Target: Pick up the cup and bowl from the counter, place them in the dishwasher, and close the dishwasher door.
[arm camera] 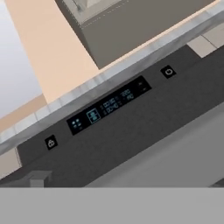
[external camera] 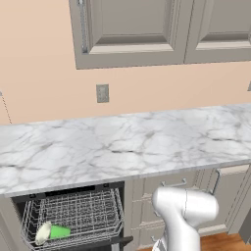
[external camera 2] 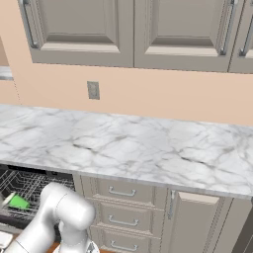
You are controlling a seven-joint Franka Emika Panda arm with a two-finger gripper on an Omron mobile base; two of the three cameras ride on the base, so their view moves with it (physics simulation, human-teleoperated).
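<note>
Peach wall (external camera: 44, 73), grey-beige upper cabinets (external camera: 132, 29), wall outlet (external camera: 102, 93), lower drawers (external camera 2: 123, 207), wood floor (external camera: 220, 242)

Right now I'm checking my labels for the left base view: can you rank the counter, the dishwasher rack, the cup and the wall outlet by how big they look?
Largest to smallest, as they look:
1. counter
2. dishwasher rack
3. cup
4. wall outlet
</note>
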